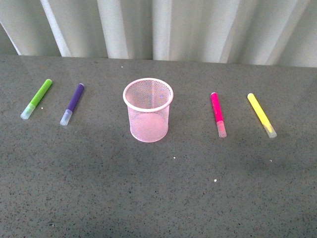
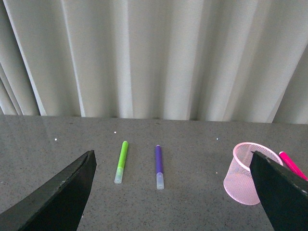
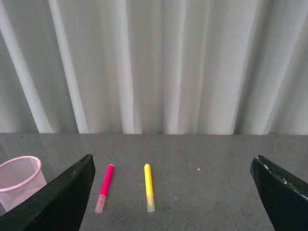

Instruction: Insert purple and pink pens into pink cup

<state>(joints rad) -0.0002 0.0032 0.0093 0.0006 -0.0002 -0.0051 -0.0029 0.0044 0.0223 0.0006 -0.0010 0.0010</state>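
The pink cup stands upright and empty in the middle of the grey table. Left of it lies the purple pen, right of it the pink pen. No arm shows in the front view. The left wrist view looks over the purple pen and the cup from the front; my left gripper is open, well short of both. In the right wrist view the pink pen lies ahead of my open right gripper, and the cup sits at the frame's edge.
A lime-green marker lies at the far left beside the purple pen, and a yellow marker at the far right beside the pink pen. White curtains hang behind the table's far edge.
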